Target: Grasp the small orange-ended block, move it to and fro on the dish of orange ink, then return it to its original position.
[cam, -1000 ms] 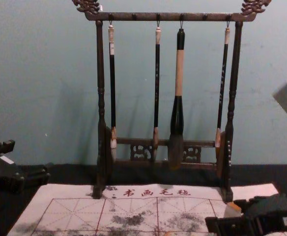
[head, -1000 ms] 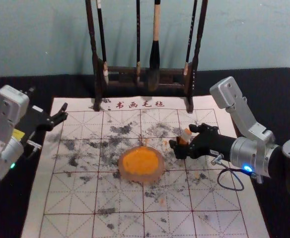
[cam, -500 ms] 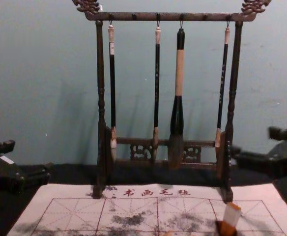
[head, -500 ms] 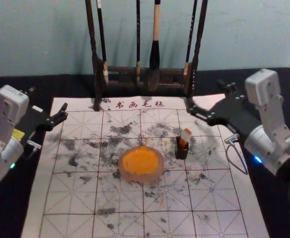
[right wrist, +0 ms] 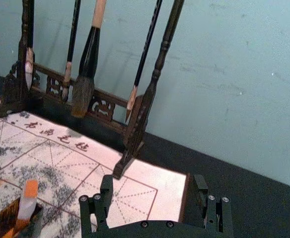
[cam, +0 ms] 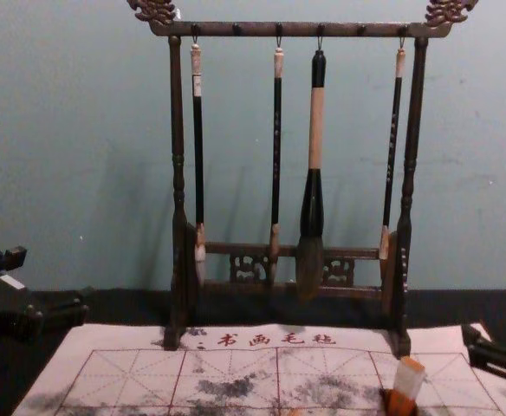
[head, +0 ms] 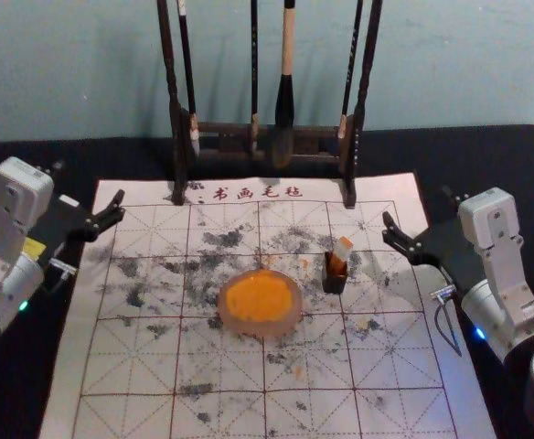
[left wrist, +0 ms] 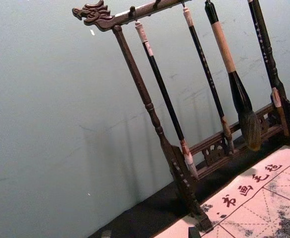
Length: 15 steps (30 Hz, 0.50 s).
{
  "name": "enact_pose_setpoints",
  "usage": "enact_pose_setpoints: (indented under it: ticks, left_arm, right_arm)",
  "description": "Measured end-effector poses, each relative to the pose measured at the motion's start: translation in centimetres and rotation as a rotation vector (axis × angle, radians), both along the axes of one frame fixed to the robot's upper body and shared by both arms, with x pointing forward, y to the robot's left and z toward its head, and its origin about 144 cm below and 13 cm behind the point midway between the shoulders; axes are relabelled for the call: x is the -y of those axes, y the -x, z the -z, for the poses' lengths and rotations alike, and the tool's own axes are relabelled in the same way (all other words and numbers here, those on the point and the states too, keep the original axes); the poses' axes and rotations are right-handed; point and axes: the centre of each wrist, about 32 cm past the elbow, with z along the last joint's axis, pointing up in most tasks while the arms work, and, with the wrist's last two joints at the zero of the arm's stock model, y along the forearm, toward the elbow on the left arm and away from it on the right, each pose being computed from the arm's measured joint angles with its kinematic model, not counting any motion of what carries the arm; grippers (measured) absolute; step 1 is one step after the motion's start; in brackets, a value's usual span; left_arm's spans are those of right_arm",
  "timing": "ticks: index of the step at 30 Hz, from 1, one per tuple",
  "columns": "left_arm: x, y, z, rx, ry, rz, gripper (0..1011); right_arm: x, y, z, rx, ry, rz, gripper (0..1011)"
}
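The small block (head: 341, 250), orange at its end with a pale middle, stands slightly tilted in a small dark holder (head: 335, 280), to the right of the round dish of orange ink (head: 260, 302). My right gripper (head: 422, 216) is open and apart from the block, off to its right and farther back. In the right wrist view the right gripper (right wrist: 153, 184) has a gap between its fingers, and the block (right wrist: 29, 198) is off to one side. My left gripper (head: 86, 185) stays parked at the mat's left edge; in the left wrist view the left gripper's tips (left wrist: 150, 232) are spread.
A dark wooden brush rack (head: 230, 142) with several hanging brushes stands at the back edge of the ink-stained, gridded mat (head: 212, 370). Black cloth (head: 496, 160) surrounds the mat, with a wall behind.
A second ago my right gripper was around the block and holder. It has since opened and drawn away to the right, leaving the block standing in the holder. The left arm is unmoved.
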Motion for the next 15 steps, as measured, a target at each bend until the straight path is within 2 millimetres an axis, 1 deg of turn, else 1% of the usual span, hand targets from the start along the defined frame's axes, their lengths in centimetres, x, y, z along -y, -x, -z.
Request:
enact_pose_setpoints:
  ticks: [3, 15]
  left_arm:
    - [0.00, 0.00, 0.00, 0.000, 0.000, 0.000, 1001]
    - [0.00, 0.00, 0.00, 0.000, 0.000, 0.000, 1001]
  right_arm:
    - [0.03, 0.05, 0.46, -0.010, -0.003, 0.003, 1002]
    - [0.05, 0.05, 0.35, -0.005, -0.002, 0.000, 1000]
